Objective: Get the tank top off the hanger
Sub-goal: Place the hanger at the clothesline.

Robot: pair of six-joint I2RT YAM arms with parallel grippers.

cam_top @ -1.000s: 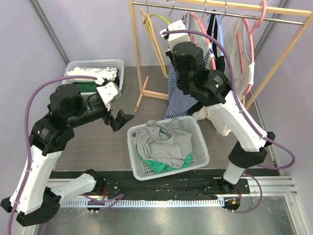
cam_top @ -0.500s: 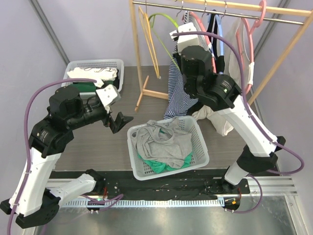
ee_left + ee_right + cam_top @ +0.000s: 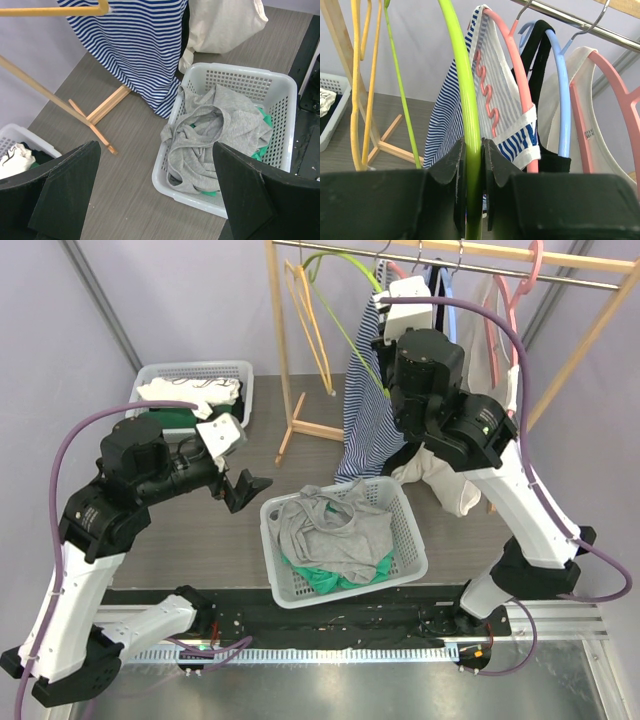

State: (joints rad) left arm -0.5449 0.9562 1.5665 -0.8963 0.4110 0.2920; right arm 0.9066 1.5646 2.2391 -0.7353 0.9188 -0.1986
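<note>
My right gripper (image 3: 474, 190) is shut on a bare lime-green hanger (image 3: 465, 100), held high just under the rail (image 3: 340, 300). No garment hangs on the green hanger. A blue-and-white striped tank top (image 3: 365, 410) hangs on a pink hanger (image 3: 512, 65) right beside it. A grey tank top (image 3: 335, 530) lies crumpled in the white basket (image 3: 410, 570) at the front centre, over something green. My left gripper (image 3: 248, 485) is open and empty, hovering left of that basket (image 3: 170, 187).
The wooden rack's rail (image 3: 450, 252) also holds a yellow hanger (image 3: 305, 310), a blue hanger with a black garment (image 3: 545, 100) and a pink hanger with a cream garment (image 3: 500, 340). A second basket of clothes (image 3: 190, 390) stands at the back left.
My right arm has risen and moved right and back, carrying the green hanger up to the rail. The left arm has not moved.
</note>
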